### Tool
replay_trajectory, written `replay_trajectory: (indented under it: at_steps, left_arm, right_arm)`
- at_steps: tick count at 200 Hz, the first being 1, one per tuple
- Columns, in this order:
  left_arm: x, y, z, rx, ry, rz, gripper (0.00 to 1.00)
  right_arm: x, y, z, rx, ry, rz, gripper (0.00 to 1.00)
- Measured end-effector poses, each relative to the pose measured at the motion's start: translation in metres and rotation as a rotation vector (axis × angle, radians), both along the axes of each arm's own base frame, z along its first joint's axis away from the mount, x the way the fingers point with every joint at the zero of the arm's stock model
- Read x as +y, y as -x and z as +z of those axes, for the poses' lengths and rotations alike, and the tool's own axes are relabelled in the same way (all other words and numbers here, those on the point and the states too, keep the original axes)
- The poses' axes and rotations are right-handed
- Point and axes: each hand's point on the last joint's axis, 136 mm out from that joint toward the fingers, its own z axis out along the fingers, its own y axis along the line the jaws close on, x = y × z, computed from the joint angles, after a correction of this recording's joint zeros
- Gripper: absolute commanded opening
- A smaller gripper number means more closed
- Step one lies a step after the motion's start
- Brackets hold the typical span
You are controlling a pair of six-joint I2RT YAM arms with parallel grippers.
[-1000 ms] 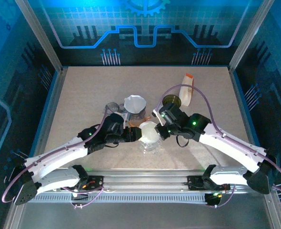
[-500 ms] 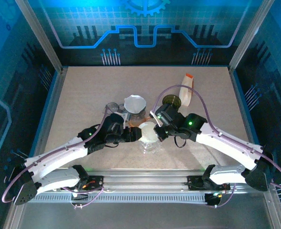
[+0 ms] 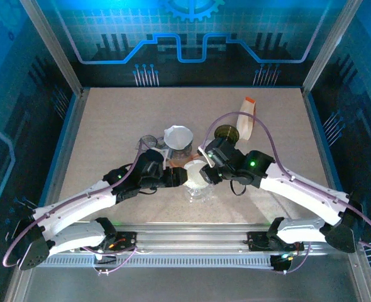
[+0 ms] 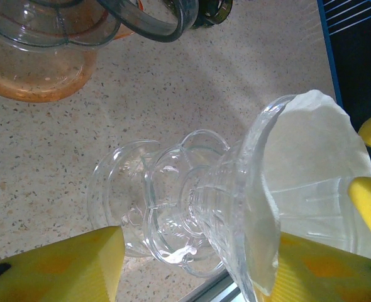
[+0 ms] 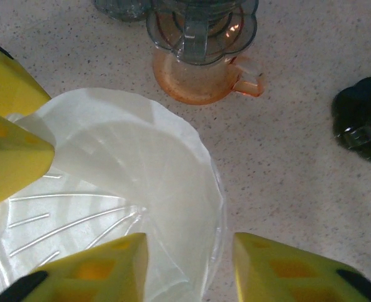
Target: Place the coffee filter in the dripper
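The clear glass dripper (image 3: 198, 189) (image 4: 185, 207) sits upright between my left gripper's fingers, its mouth facing up. The white paper filter (image 3: 195, 171) (image 4: 311, 157) (image 5: 141, 170) lies inside its cone, spread against the wall. My left gripper (image 3: 180, 178) (image 4: 201, 251) holds the dripper, one finger by the base and one at the rim. My right gripper (image 3: 205, 171) (image 5: 190, 264) is open; its fingers straddle the rim, one inside the cone over the filter and one outside. The left fingers (image 5: 16, 157) show at that rim's far side.
An orange-tinted glass server (image 3: 176, 151) (image 5: 198, 82) carrying a second dripper and filter (image 3: 178, 136) stands just behind. A dark round object (image 3: 226, 133) (image 5: 361, 119) and a white pouch with an orange top (image 3: 248, 116) lie at the back right. The metal rail (image 3: 185, 236) borders the near edge.
My right gripper has opened a little. The left arm and the dripper have barely moved.
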Motion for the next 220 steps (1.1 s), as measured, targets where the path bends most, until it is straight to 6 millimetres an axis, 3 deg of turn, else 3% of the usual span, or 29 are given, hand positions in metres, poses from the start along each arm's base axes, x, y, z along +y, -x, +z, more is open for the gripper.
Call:
replay_trajectory:
  at_steps: [21,68,118,157,220]
  left_arm:
    - [0.000,0.000,0.000,0.000,0.000,0.000,0.58]
    - [0.000,0.000,0.000,0.001,-0.001,0.001,0.64]
    - [0.001,-0.001,0.000,0.000,-0.001,0.003,0.70]
    - [0.002,0.000,0.002,-0.004,-0.002,0.005,0.76]
    - [0.000,-0.002,0.021,-0.037,0.031,0.005,0.81]
  right_arm:
    - [-0.005,-0.002,0.009,-0.032,-0.012,-0.021,0.55]
    - [-0.017,-0.003,0.028,-0.092,-0.053,-0.070,0.61]
    - [-0.031,-0.001,0.020,-0.112,-0.061,-0.125,0.64]
    - [-0.038,0.001,0.026,-0.137,-0.097,-0.150,0.66]
    - [-0.040,0.001,0.021,-0.128,-0.097,-0.168,0.68]
